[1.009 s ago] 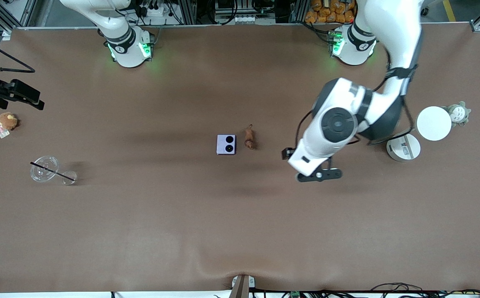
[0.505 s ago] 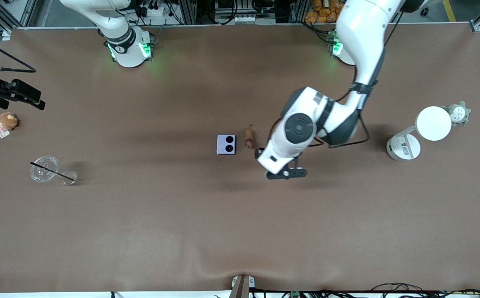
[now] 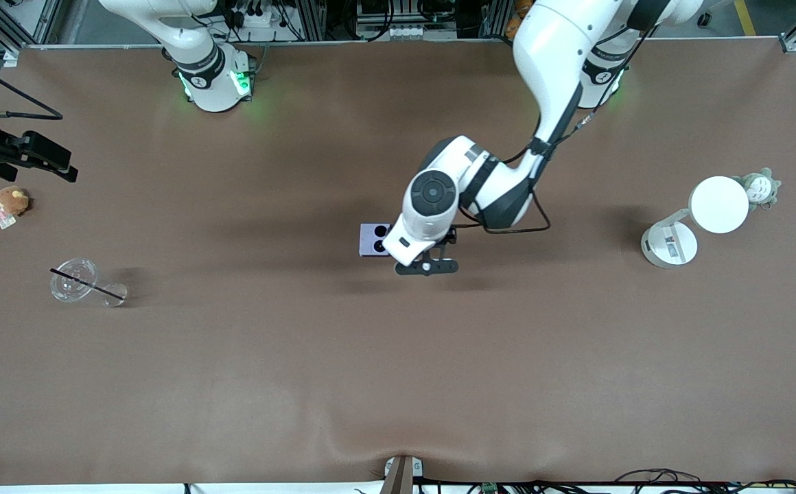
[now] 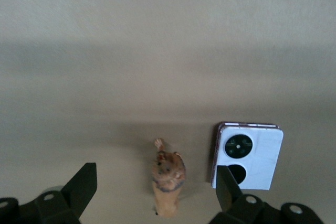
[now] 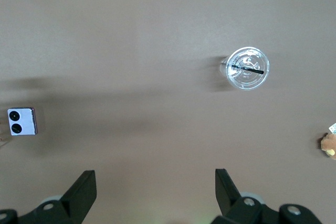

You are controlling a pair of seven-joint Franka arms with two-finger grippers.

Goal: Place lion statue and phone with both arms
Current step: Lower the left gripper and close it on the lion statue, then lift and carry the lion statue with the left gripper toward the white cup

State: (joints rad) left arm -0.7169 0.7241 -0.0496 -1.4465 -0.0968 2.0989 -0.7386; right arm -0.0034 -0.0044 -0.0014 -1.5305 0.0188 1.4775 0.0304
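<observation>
The lion statue (image 4: 168, 182), a small brown-orange figurine, lies on the table beside the phone (image 4: 247, 156), which is pale lavender with two black circles. My left gripper (image 4: 156, 182) is open and hangs over the lion, one finger to each side of it and apart from it. In the front view the left arm's hand hides the lion and covers part of the phone (image 3: 370, 239). My right gripper (image 5: 156, 182) is open and empty, held high over the right arm's end of the table. Its wrist view shows the phone (image 5: 21, 121) far off.
A clear plastic cup with a black straw (image 3: 74, 279) and a tan plush with a tag (image 3: 12, 200) lie at the right arm's end. A white round lamp (image 3: 719, 204) on its base (image 3: 669, 245) and a grey-white plush (image 3: 758, 187) stand at the left arm's end.
The left arm has swung from its end of the table to the middle and now covers the lion. The lion and the phone have not moved. The right arm waits.
</observation>
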